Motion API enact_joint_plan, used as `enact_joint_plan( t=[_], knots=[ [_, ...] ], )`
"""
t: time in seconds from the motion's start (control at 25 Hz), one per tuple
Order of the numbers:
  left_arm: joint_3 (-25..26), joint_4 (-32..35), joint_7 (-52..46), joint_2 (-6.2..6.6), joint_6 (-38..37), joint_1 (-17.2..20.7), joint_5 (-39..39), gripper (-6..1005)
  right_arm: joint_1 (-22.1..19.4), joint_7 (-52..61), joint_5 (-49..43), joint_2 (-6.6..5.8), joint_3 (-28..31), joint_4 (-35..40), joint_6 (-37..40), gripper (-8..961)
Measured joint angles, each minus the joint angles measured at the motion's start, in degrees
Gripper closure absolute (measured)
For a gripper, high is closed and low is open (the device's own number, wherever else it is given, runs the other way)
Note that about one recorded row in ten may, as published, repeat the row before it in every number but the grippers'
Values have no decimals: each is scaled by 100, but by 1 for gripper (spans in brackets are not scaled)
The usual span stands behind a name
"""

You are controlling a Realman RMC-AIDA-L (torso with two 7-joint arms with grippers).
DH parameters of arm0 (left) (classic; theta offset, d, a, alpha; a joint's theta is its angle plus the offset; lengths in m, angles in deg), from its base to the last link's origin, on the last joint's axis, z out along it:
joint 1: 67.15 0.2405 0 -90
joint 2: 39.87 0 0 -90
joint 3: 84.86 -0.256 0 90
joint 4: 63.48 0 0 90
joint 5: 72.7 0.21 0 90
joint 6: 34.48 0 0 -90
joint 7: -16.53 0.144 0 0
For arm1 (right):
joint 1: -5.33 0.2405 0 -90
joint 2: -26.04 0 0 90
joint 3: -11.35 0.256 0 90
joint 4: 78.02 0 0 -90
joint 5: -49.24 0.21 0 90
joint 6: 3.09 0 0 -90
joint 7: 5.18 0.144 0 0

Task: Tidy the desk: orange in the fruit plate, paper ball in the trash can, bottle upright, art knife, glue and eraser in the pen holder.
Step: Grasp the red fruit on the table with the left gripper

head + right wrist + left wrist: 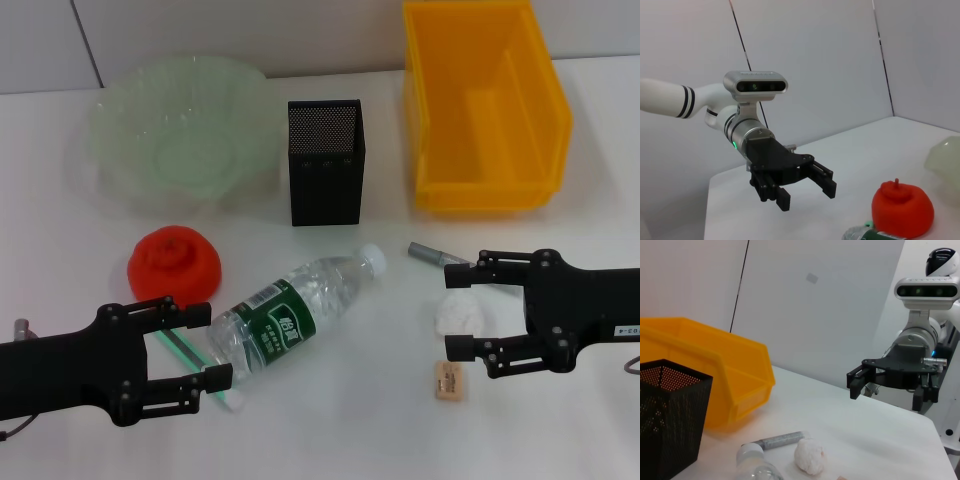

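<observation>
the left gripper (205, 347) hovers at about 8 o'clock above the table (330, 420), its fingers spread apart and holding nothing. just at its 12 o'clock lies the orange (174, 263), on the table and outside the fruit plate (180, 135), which stands farther off at 11 o'clock. a green stick (192, 362) lies below the left fingers, running past the bottle's base. the bottle lies on its side at the centre, cap pointing toward 1 o'clock. the pen holder (324, 162) stands upright at 12 o'clock from the bottle. a grey tube-shaped item (432, 252) lies at 3 o'clock from the bottle cap. the paper ball (460, 311) rests below the spread fingers of the right gripper (458, 311); they do not touch it. the eraser (447, 381) lies just at the paper ball's 6 o'clock. the trash can (484, 105) stands at 1 o'clock.
</observation>
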Motion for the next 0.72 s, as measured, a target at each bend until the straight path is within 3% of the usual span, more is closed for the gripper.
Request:
enact_joint_plan(
  t=[0.72],
  knots=[
    [17,-23,5,-13,20,-1,7,226,-24,-1,0,0,-4,-2,0,122]
  ],
)
